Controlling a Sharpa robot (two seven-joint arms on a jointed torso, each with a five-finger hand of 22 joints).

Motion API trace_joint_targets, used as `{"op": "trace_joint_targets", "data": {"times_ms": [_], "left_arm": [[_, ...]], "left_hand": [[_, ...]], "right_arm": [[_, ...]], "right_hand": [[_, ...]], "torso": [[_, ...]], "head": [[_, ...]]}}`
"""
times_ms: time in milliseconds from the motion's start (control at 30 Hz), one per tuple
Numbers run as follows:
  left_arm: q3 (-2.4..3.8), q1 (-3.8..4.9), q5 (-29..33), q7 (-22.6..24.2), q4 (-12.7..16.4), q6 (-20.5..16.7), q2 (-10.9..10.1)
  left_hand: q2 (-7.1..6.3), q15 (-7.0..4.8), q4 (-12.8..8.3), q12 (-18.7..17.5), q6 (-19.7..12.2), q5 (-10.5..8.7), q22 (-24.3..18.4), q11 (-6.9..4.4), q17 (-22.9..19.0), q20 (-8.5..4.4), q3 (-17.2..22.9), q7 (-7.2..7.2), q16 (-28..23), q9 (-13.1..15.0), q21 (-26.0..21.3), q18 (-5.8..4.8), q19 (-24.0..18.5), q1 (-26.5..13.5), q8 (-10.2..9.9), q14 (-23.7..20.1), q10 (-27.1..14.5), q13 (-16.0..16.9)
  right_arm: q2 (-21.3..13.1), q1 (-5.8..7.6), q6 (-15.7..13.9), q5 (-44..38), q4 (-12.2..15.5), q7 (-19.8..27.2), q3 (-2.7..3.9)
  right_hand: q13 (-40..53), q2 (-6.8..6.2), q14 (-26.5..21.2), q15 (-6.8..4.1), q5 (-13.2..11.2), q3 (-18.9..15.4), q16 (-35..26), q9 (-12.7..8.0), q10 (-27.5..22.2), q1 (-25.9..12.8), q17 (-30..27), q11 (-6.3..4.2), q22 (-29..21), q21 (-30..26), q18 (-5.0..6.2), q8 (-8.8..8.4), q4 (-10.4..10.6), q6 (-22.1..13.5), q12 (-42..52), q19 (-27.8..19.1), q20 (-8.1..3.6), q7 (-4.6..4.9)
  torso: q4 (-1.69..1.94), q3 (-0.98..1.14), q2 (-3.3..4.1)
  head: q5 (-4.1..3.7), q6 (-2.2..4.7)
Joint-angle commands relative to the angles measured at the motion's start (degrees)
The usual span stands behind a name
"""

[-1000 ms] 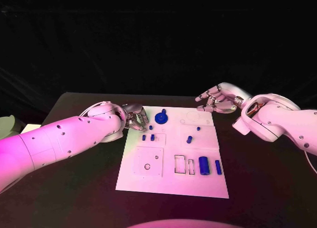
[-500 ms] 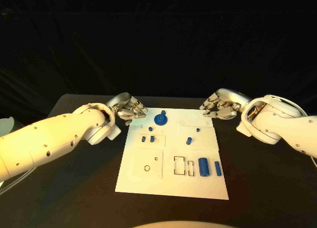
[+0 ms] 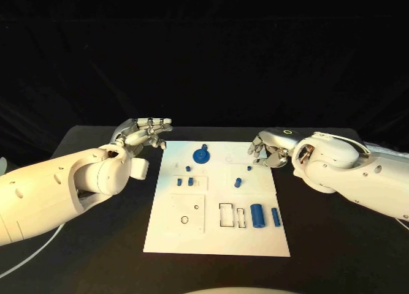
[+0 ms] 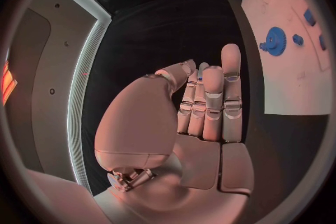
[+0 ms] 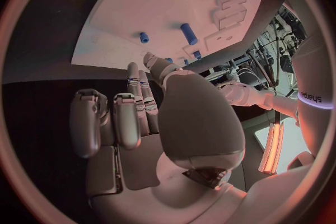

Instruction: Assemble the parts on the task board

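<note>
Task board (image 3: 217, 236) sits mid-table, parts loose on it: blue gear (image 3: 202, 155) at far edge, small pegs (image 3: 184, 181) mid-board, cylinder (image 3: 257, 215) nr right edge. Left hand (image 3: 148, 132) hovers off board's far-left corner, fingers extended, close together, holding nothing. Right hand (image 3: 268, 149) at far-right edge, fingers part-curled, nothing in it as far as we see. We judge: approach step, no part picked yet. Next: right hand descends onto a part, prob. small peg at far right, pinch w/ care.

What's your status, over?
Left hand and right hand empty, flanking the board's far end. Gear and parts untouched. Nothing in the way.
</note>
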Motion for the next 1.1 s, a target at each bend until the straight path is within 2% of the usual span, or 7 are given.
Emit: {"op": "trace_joint_targets", "data": {"times_ms": [33,233,667,967,1100], "left_arm": [[-0.01,-0.08,6.69,3.46,1.05,2.39,-0.24],[-0.06,-0.16,6.96,3.62,2.02,3.01,-0.58],[-0.07,-0.20,7.04,3.55,2.76,3.74,-0.86],[-0.07,-0.20,7.04,3.69,2.76,4.04,-1.01],[-0.07,-0.20,7.04,3.79,2.71,4.07,-1.03]], "left_hand": [[0.19,0.04,0.09,0.23,0.36,0.11,-0.10,-0.21,-0.20,0.02,-0.39,-0.13,-0.40,-0.05,-0.23,1.05,-0.56,-0.47,0.32,-0.53,-0.13,0.06],[0.22,0.01,-0.01,0.33,0.38,0.13,-0.13,-0.25,-0.48,0.01,-0.45,-0.17,-0.53,-0.05,-0.28,1.06,-0.59,-0.38,0.35,-0.64,-0.16,0.08],[0.28,-0.02,-0.13,0.49,0.47,0.15,-0.18,-0.29,-0.57,0.00,-0.57,-0.22,-0.55,-0.03,-0.37,1.08,-0.63,-0.31,0.43,-0.70,-0.17,0.12],[0.29,-0.05,-0.32,0.61,0.51,0.16,-0.22,-0.33,-0.80,-0.03,-0.65,-0.25,-0.64,-0.04,-0.42,1.09,-0.64,-0.16,0.48,-0.79,-0.22,0.14],[0.32,-0.08,-0.45,0.69,0.52,0.17,-0.24,-0.34,-1.00,-0.04,-0.68,-0.26,-0.72,-0.04,-0.45,1.10,-0.65,-0.04,0.50,-0.87,-0.25,0.16]], "right_arm": [[0.65,-0.53,2.65,-6.21,-0.37,-2.31,-0.06],[1.77,-1.18,3.91,-7.17,-1.02,-2.44,-0.15],[3.33,-1.69,5.07,-7.71,-2.52,-2.21,-0.28],[4.07,-2.33,6.26,-7.71,-2.90,-1.71,-0.37],[4.33,-2.58,6.82,-7.71,-2.96,-1.72,-0.39]], "right_hand": [[-1.11,-0.54,3.64,0.12,-0.57,0.58,-0.47,-0.09,-0.35,-0.03,2.98,-0.05,-0.17,-0.32,0.56,-0.32,0.07,-0.28,-0.22,-0.46,-0.01,-0.37],[-2.24,-0.53,3.62,-0.03,-0.75,1.12,-0.65,-0.08,-0.42,0.02,2.75,-0.11,-0.33,-0.47,0.59,-0.24,0.03,-0.07,-0.22,-0.48,-0.13,-0.44],[-3.58,-0.28,3.62,-0.15,-0.91,1.84,-0.84,-0.02,-0.02,-0.02,2.51,-0.22,-0.45,-0.60,0.60,-0.15,0.03,0.39,-0.06,-0.46,-0.29,-0.53],[-5.04,0.35,3.72,-0.34,-0.98,2.80,-0.73,0.33,2.05,0.13,2.65,-0.61,-0.27,-0.55,0.56,0.28,-0.27,2.12,0.44,-0.26,-0.44,-0.85],[-5.48,0.64,3.77,-0.47,-1.00,3.02,-0.66,0.51,3.07,0.13,2.72,-0.82,-0.14,-0.48,0.53,0.44,-0.44,2.94,0.54,-0.14,-0.56,-1.06]], "torso": [[0.02,0.03,0.06],[-0.08,0.04,0.10],[0.00,0.05,0.05],[-0.10,0.10,0.07],[-0.06,0.09,0.09]], "head": [[-0.14,0.01],[-0.06,-0.09],[-0.13,-0.26],[0.65,-0.52],[0.63,-0.57]]}}
